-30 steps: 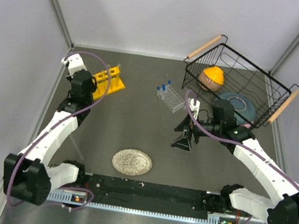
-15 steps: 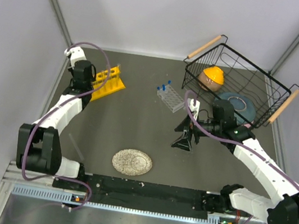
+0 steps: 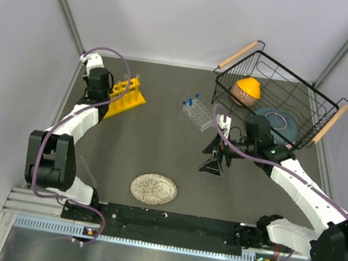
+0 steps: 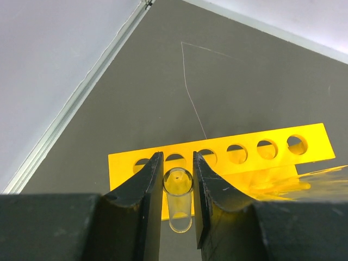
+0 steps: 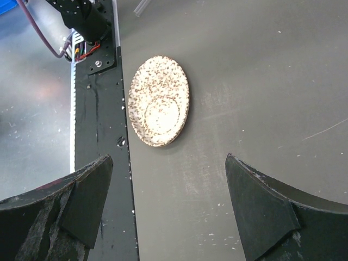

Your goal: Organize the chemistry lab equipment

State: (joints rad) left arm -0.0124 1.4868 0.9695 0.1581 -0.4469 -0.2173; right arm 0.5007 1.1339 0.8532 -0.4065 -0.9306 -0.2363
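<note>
My left gripper (image 4: 178,159) is shut on a clear test tube (image 4: 179,202), held upright with its open rim between the fingers. It hangs just in front of the left end of the yellow six-hole rack (image 4: 234,156), whose right end already holds a clear tube. From above, the left gripper (image 3: 106,97) sits at the rack's (image 3: 128,95) left side. A small clear rack (image 3: 198,114) holding blue-capped vials stands mid-table. Another test tube (image 3: 90,173) lies flat near the front left. My right gripper (image 5: 168,159) is open over bare mat, with nothing between its fingers.
A black wire basket (image 3: 315,120) with dishes stands at the back right, close behind the right arm. A round speckled disc (image 3: 153,189) lies near the front edge, by the black base rail (image 5: 103,136). Grey walls close in on the left and back.
The left arm has swung toward the back left wall, carrying the tube up to the yellow rack's left end. The right arm has stayed still.
</note>
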